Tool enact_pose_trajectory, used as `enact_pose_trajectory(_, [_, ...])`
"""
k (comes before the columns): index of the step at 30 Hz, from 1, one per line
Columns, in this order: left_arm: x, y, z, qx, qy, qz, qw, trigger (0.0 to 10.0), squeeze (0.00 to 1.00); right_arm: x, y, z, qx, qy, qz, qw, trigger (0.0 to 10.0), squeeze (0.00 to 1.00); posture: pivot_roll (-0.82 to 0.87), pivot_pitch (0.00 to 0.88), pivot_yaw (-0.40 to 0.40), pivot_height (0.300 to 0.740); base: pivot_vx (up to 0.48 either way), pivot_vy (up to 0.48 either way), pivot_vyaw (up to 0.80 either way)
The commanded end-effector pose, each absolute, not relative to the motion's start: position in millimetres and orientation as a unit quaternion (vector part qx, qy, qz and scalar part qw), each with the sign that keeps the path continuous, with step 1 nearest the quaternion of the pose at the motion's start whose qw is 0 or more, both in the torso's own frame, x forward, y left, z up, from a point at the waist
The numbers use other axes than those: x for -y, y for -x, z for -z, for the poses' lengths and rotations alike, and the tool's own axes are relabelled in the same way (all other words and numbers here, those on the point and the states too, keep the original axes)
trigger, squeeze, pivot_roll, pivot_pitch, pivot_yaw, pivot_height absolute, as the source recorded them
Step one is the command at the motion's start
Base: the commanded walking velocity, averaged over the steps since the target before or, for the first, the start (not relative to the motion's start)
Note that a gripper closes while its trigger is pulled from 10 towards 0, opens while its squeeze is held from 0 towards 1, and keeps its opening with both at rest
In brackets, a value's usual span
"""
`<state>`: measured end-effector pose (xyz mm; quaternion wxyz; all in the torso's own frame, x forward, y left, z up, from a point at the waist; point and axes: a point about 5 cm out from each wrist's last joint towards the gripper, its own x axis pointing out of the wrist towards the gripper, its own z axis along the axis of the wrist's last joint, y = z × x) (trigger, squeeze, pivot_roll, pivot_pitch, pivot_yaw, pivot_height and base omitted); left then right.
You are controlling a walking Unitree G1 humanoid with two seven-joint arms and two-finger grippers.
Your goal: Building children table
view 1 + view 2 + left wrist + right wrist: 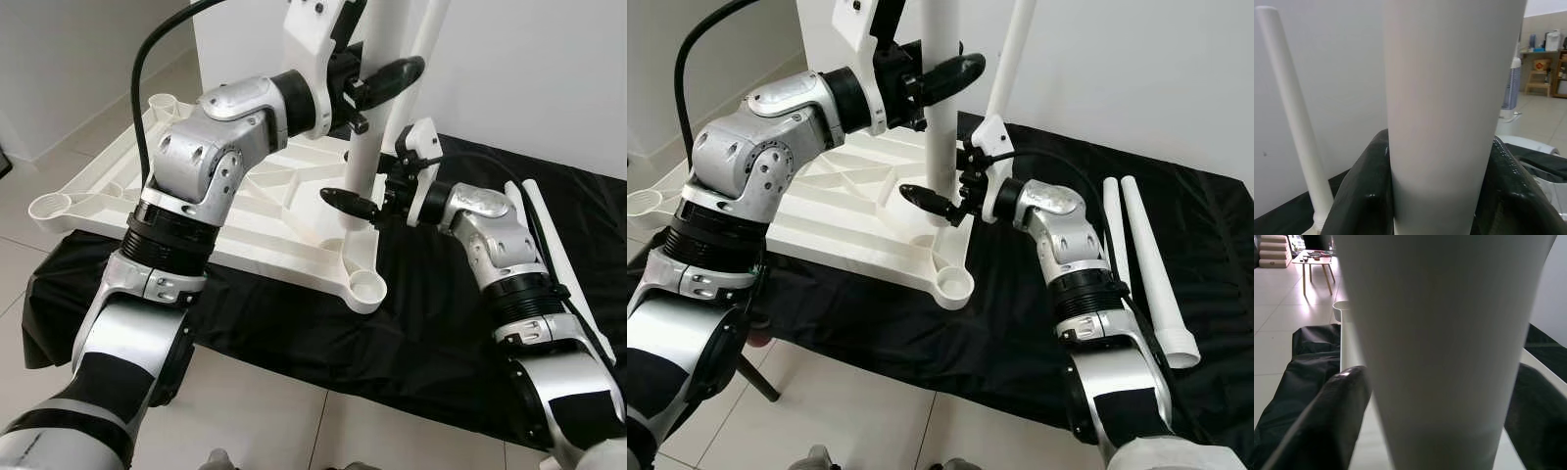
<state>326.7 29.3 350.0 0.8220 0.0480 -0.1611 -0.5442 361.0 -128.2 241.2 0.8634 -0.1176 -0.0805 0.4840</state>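
- The white table leg [939,108] stands upright, long axis vertical, its foot held above the underside of the white tabletop [838,211] near the corner closest to the robot.
- It looks plain, smooth and round; from the right wrist it widens upward, so the narrow end seems to be the one at the bottom.
- The left gripper [377,83] is clamped on that leg high up, one black finger wrapping each side of it in the left wrist view.
- The right gripper [939,206] is low down at the base of the same leg, a black finger either side; the fingers look closed on it, though whether both pads truly touch is hard to judge.
- A second leg [1011,64] is already planted behind, upright too, leaning slightly.
- The tabletop lies upside down, ribs showing, with round sockets at its corners; the nearest socket [953,285] is open.
- It rests partly on a black cloth [921,333] spread over a table.
- Two more legs [1146,264] lie flat on the cloth beside the right arm, side by side, pointing away from the robot.
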Motion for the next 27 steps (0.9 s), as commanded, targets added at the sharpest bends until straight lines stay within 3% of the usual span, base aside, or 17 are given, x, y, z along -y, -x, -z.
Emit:
enact_pose_trajectory(1, [-25.3,-321.4,-356.4,0.177,-0.059,0.555,0.811,10.0,0.00,130.4,-362.0,-239.5,0.070,0.117,-0.483,0.865,0.0,0.00,0.01,0.000,-0.076,0.740,0.000,0.000,0.00])
enact_pose_trajectory(7, [-23.3,-319.2,-355.6,0.176,-0.067,0.560,0.806,10.0,0.00,133.6,-363.6,-237.1,0.062,0.123,-0.473,0.870,0.4,0.00,0.01,0.000,-0.073,0.740,0.000,0.000,0.00])
enact_pose_trajectory(8, [-23.3,-319.3,-355.0,0.176,-0.070,0.560,0.806,10.0,0.00,133.8,-363.4,-237.2,0.061,0.124,-0.474,0.870,3.3,0.00,0.01,0.000,-0.072,0.740,0.000,0.000,0.00])
enact_pose_trajectory(9, [-23.5,-319.7,-353.9,0.174,-0.073,0.560,0.807,10.0,0.00,133.9,-362.9,-237.4,0.060,0.126,-0.477,0.868,7.6,0.00,0.01,0.000,-0.070,0.740,0.000,0.000,0.00])
enact_pose_trajectory(10, [-23.7,-320.2,-353.0,0.173,-0.076,0.559,0.807,10.0,0.00,134.1,-362.6,-237.8,0.059,0.127,-0.479,0.867,10.0,0.00,0.01,0.000,-0.070,0.740,0.000,0.000,0.00])
enact_pose_trajectory(25, [-25.0,-323.2,-353.7,0.172,-0.088,0.561,0.805,10.0,0.00,138.2,-363.0,-235.7,0.041,0.135,-0.480,0.866,10.0,0.00,0.01,0.000,-0.071,0.740,0.000,0.000,0.00])
enact_pose_trajectory(26, [-24.9,-323.2,-354.3,0.173,-0.088,0.562,0.804,10.0,0.00,138.2,-362.0,-235.6,0.039,0.132,-0.487,0.863,10.0,1.00,0.01,0.000,-0.073,0.740,0.000,0.000,0.00])
enact_pose_trajectory(27, [-24.8,-323.2,-354.5,0.174,-0.088,0.562,0.804,10.0,0.00,137.8,-361.3,-235.4,0.039,0.135,-0.490,0.861,10.0,1.00,0.01,0.000,-0.073,0.740,0.000,0.000,0.00])
